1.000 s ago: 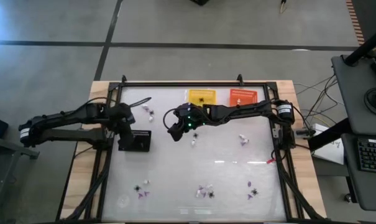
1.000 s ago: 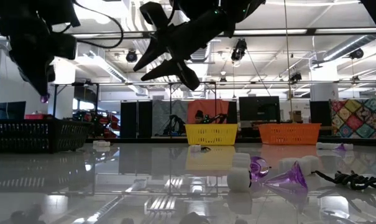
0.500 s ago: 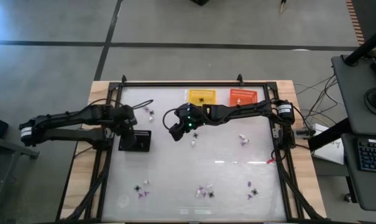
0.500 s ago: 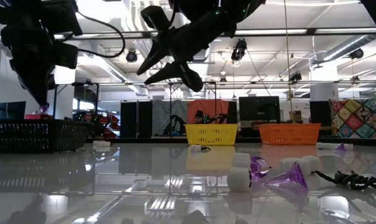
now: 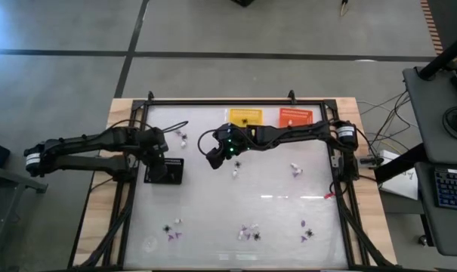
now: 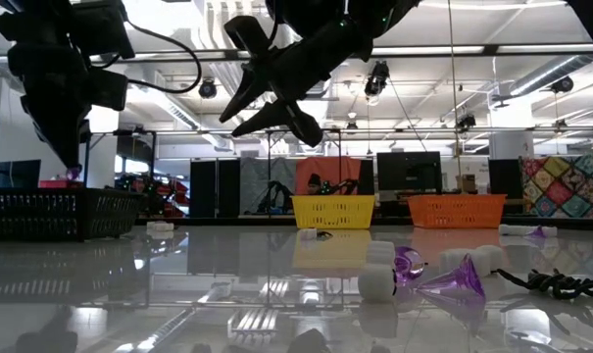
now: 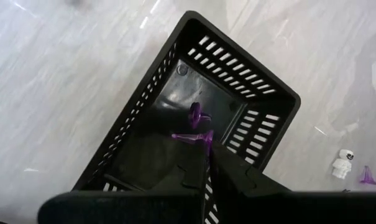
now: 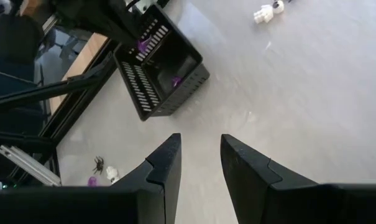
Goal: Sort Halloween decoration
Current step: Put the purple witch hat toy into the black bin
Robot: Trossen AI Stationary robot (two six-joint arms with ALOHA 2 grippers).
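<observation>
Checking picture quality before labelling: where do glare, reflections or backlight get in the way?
Low view: glossy table mirrors the ceiling lights and yellow basket; both arms are backlit silhouettes. High view: a glare streak crosses the tabletop. Left wrist view: pale sheen on the table around the black basket.

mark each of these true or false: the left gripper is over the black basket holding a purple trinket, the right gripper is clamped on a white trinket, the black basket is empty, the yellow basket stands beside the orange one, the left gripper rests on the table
1. The left gripper is above the black basket, shut on a purple trinket. True.
2. The right gripper is clamped on a white trinket. False: its fingers stand open with nothing between them.
3. The black basket is empty. False: another purple trinket lies on its floor.
4. The yellow basket stands beside the orange basket. True.
5. The left gripper rests on the table. False: in the low view it hangs above the basket.
</observation>
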